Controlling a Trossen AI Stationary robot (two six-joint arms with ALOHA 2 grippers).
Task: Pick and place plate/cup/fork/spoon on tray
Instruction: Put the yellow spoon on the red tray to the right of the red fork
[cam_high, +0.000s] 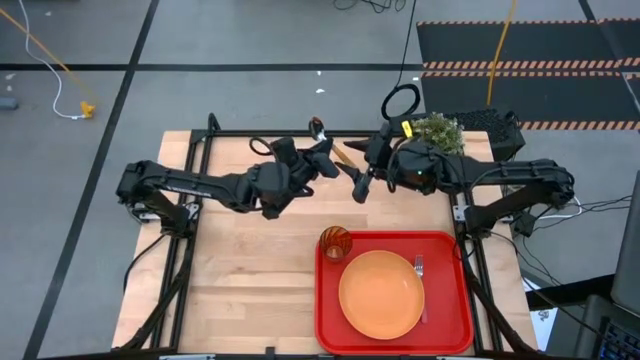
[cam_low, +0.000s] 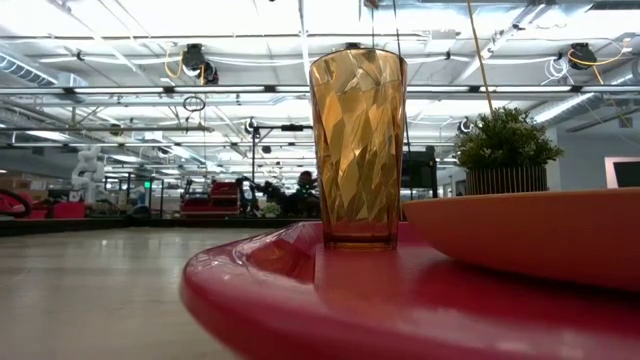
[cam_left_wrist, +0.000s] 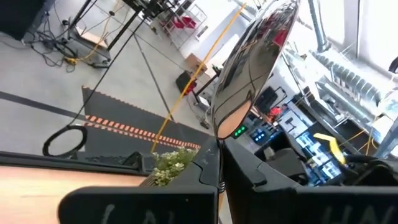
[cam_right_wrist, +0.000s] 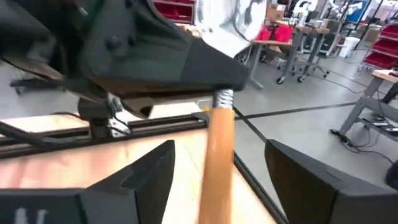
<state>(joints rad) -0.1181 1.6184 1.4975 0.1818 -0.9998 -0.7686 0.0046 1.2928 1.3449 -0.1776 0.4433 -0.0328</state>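
My left gripper (cam_high: 328, 152) is shut on the spoon above the table's far middle. The spoon's silver bowl (cam_left_wrist: 249, 62) sticks out past the left fingers, and its orange handle (cam_right_wrist: 217, 162) runs toward my right gripper (cam_high: 358, 183). My right gripper is open, one finger on each side of the handle, apart from it. The red tray (cam_high: 330, 320) lies at the near right. On the tray are the orange plate (cam_high: 382, 293), the amber cup (cam_high: 335, 243) upright at its far left corner, and the fork (cam_high: 420, 268) right of the plate. My left gripper pinches the spoon at its neck (cam_right_wrist: 224, 98), where the metal meets the orange handle, between its two fingers. The bowl sticks out beyond the fingertips on one side and the handle on the other. The spoon is lifted clear of the table.
A potted green plant (cam_high: 437, 130) stands at the table's far right, behind my right arm. A cable loop (cam_high: 400, 100) lies on the floor past the far edge. Bare wood (cam_high: 250, 270) lies left of the tray.
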